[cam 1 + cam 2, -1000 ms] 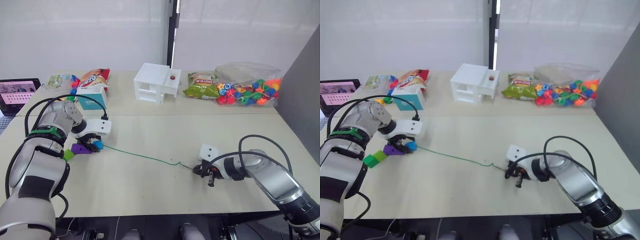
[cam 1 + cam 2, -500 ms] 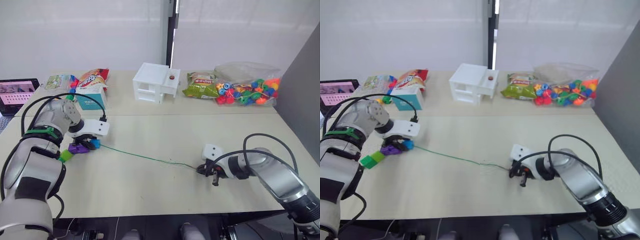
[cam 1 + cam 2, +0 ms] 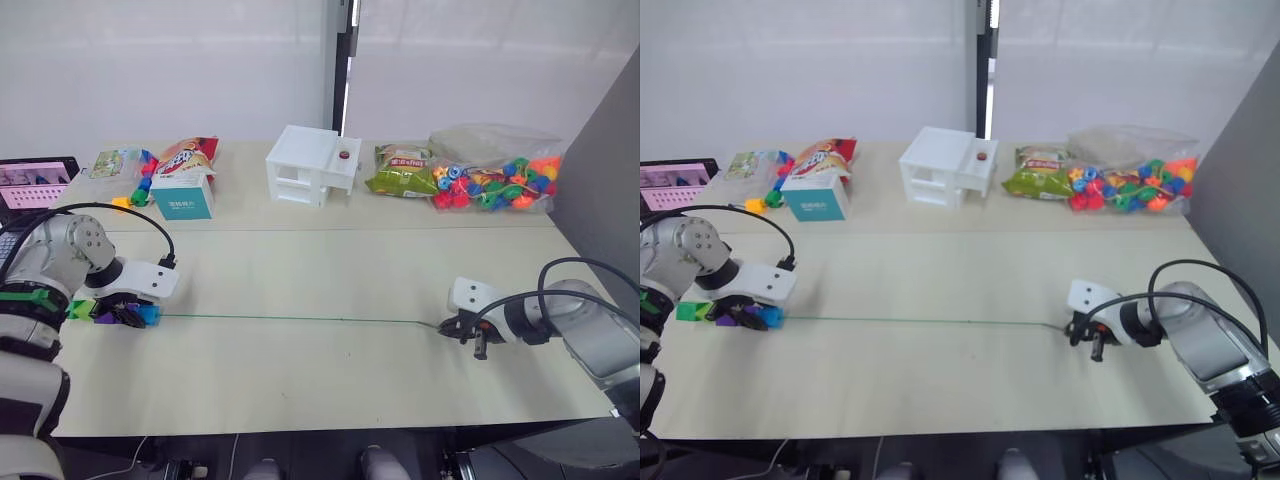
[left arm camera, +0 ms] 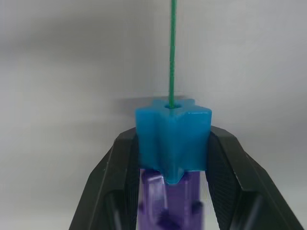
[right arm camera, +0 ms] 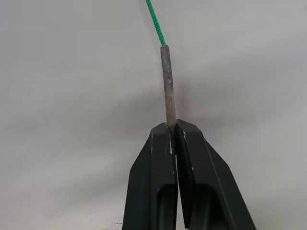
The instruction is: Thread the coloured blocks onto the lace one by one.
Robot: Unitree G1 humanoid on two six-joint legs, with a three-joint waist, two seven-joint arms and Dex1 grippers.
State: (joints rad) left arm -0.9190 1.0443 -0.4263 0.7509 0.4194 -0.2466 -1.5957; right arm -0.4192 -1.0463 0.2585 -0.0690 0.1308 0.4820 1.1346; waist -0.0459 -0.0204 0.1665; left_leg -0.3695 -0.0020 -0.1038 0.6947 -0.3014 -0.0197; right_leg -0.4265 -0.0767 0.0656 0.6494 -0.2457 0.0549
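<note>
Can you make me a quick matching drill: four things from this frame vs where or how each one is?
Things:
1. blue cube
2. lace
3. lace's stiff tip
4. bag of beads

States:
A. stretched straight across the table
B. far right of the table
C. between the left gripper's fingers
D. pinched by the right gripper

Pairs: 1-C, 2-A, 3-D, 4-B

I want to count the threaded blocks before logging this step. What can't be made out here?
- Block count: in the left wrist view, the blue cube and left end effector hide all but part of one purple cube.
- Lace knot: in the eye views, hidden behind the blocks.
- Light green wedge: out of sight in the left wrist view.
</note>
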